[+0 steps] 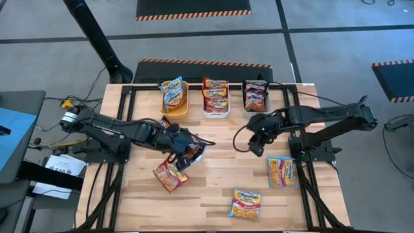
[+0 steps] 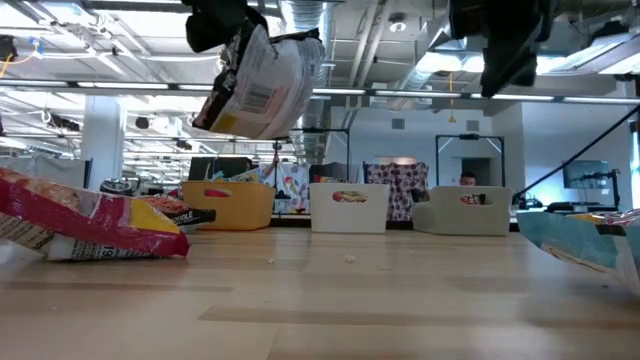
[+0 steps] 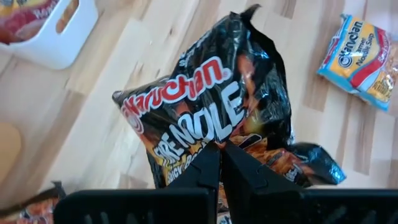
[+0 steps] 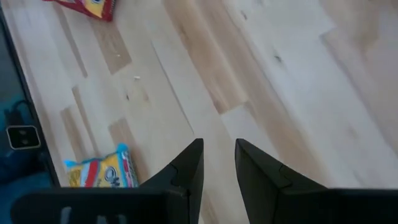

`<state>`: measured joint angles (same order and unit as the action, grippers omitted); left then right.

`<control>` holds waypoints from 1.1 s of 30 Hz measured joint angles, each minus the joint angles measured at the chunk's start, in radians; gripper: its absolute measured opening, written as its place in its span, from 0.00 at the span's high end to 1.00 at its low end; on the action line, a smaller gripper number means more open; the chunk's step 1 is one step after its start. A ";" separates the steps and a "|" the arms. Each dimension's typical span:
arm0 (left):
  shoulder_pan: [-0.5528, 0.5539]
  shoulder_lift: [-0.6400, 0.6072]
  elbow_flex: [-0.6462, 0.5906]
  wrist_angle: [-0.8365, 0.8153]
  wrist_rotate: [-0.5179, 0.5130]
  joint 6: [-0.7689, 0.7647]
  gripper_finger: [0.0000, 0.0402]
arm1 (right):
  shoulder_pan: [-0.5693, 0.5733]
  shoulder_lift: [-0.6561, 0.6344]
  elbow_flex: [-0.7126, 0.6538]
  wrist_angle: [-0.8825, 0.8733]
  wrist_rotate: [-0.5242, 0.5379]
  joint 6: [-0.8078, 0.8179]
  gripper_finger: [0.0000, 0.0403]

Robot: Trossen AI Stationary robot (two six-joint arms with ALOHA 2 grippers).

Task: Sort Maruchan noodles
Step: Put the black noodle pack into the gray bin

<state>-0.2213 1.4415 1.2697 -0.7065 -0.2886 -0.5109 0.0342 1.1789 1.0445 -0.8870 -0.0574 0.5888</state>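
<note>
Black-red packet (image 3: 211,118): Maruchan noodles, pinched by left pincer (image 3: 221,163), lifted clear of the desk (image 1: 220,175), hanging tilted over its left-centre part; low view shows it up in the air with the pale back side facing the camera.
Left pincer: fingers pressed together on the packet's lower edge, the same packet's dark plastic (image 3: 305,167) crumpled just behind them.
Right pincer (image 4: 219,163): fingers slightly spread, nothing between them, hovering above bare wood near the grey bin (image 1: 255,97).
Red-orange packet (image 1: 171,176): lying on the desk just in front of the left pincer, 1 corner raised.
Yellow-blue packet 1 (image 1: 283,172): flat on the desk, right side, near the right arm's base.
Yellow-blue packet 2 (image 1: 246,202): flat near the front edge, right of centre.
Orange bin (image 1: 176,98): back row, left, holds yellow-blue packets.
White bin (image 1: 215,99): back row, middle, holds red-orange packets.
Grey bin: back row, right, holds dark packets.
Room: person seated far behind the bins in the low view.
</note>
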 joint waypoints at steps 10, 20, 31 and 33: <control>0.030 0.000 0.000 0.030 0.000 0.056 1.00 | 0.074 -0.009 -0.212 0.347 0.000 0.146 0.71; 0.030 0.000 0.000 0.028 0.000 0.056 1.00 | 0.109 0.007 -0.318 0.724 0.004 0.307 0.71; 0.031 0.000 0.000 0.025 -0.008 0.071 1.00 | 0.046 0.021 -0.318 0.900 0.006 0.270 0.63; 0.031 0.000 0.000 0.025 -0.017 0.072 1.00 | 0.024 0.021 -0.318 0.927 0.006 0.279 0.59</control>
<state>-0.1906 1.4414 1.2697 -0.6811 -0.3051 -0.4392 0.0579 1.1995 0.7269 0.0395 -0.0513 0.8679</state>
